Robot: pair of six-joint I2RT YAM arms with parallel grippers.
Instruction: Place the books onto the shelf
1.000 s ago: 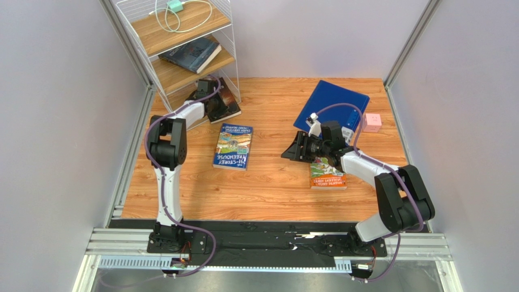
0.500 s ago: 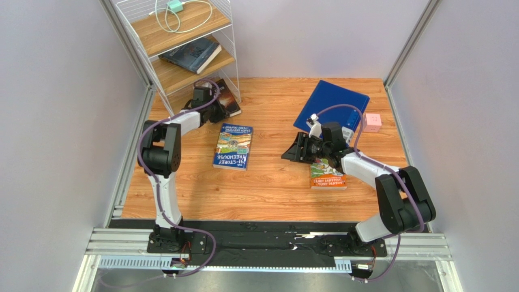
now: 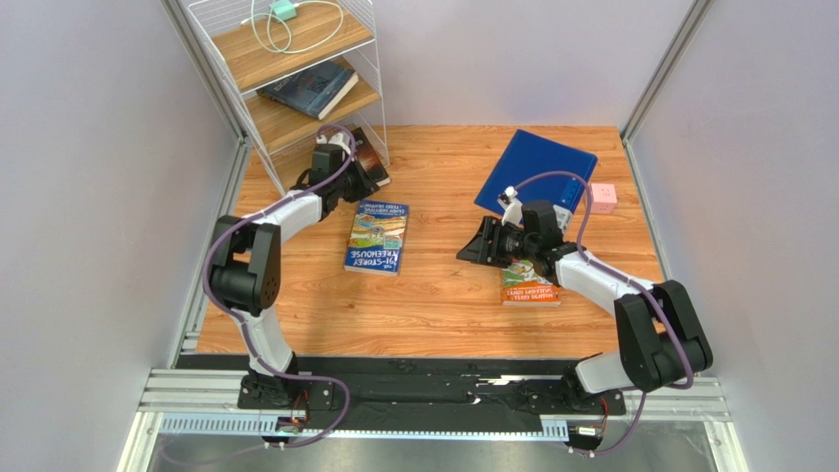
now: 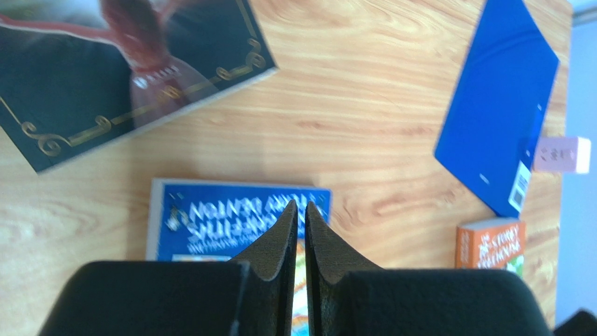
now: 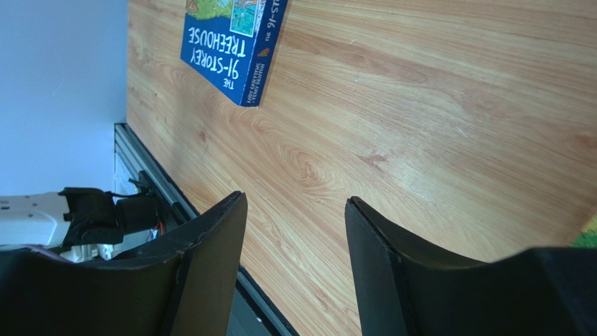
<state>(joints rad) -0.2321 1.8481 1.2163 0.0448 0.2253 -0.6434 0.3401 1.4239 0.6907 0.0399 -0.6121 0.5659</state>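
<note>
The white wire shelf point(image 3: 239, 59) stands at the back left, with one dark book point(image 3: 311, 87) on its middle board. A second dark book point(image 3: 369, 157) point(image 4: 126, 70) lies at the rack's foot, and my left gripper point(image 3: 347, 175) point(image 4: 300, 210) hovers beside it. Its jaws stand nearly together with nothing between them. The blue Treehouse book point(image 3: 377, 236) point(image 4: 224, 217) point(image 5: 231, 38) lies flat mid-table. My right gripper point(image 3: 478, 243) point(image 5: 294, 203) hangs open over bare wood. The orange Treehouse book point(image 3: 529, 285) point(image 4: 490, 245) lies under the right forearm.
A large blue folder point(image 3: 537, 169) point(image 4: 501, 105) lies at the back right with a small pink box point(image 3: 602, 197) point(image 4: 560, 154) beside it. A white cable and a green plug point(image 3: 284, 10) sit on the top board. Grey walls close in on both sides of the table point(image 3: 433, 305).
The left arm's elbow has swung out to the left and nearer, and its wrist has turned at the second dark book. The right arm has barely shifted.
</note>
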